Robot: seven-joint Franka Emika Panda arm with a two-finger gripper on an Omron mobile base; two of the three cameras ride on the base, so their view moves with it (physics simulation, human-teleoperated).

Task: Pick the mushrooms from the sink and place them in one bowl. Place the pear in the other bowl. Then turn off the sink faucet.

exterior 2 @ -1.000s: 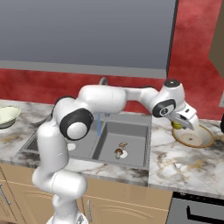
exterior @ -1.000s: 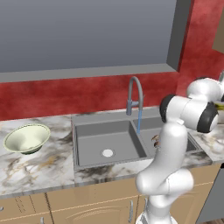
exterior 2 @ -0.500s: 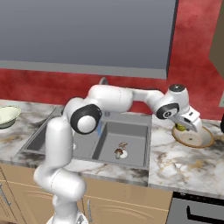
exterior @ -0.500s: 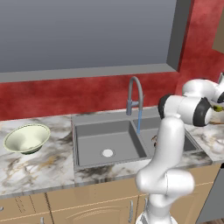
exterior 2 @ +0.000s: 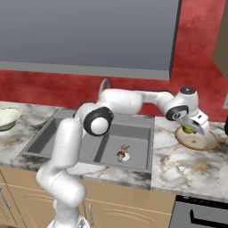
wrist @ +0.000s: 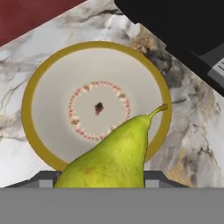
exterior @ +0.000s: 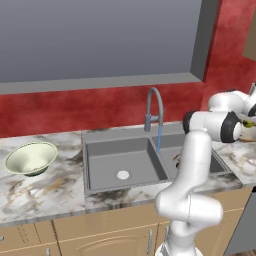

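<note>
Marbled bench (exterior 2: 178, 167) surface is seen around the tan-rimmed bowl (wrist: 94, 103) in the hand view, with open stone at 9 and 5 o'clock of it, a red wall strip at 11 o'clock and a black appliance edge (wrist: 183, 30) close by at 1 o'clock. The bowl is shallow and whitish inside, with a ring of small reddish marks and a dark spot at its centre, and it is shown lying flat near the right end of the bench in the right base view. The pear (wrist: 111, 159) is held in the claw (exterior 2: 192, 130), which is clamped on it; the fruit is yellow-green and smooth, its narrow neck and thin stem pointing to 1 o'clock over the bowl's rim, its body at 6 o'clock of the bowl's centre. In the right base view the claw is seen over the bowl's far-left rim. Two brown-capped mushrooms (exterior 2: 122, 152) lie in the right basin of the grey sink (exterior 2: 67, 156), by the round white drain. A blue stream runs down from the arched faucet (exterior: 156, 107). The pale green-white bowl (exterior: 31, 158) stands on the bench at 9 o'clock of the sink, well apart from it.
</note>
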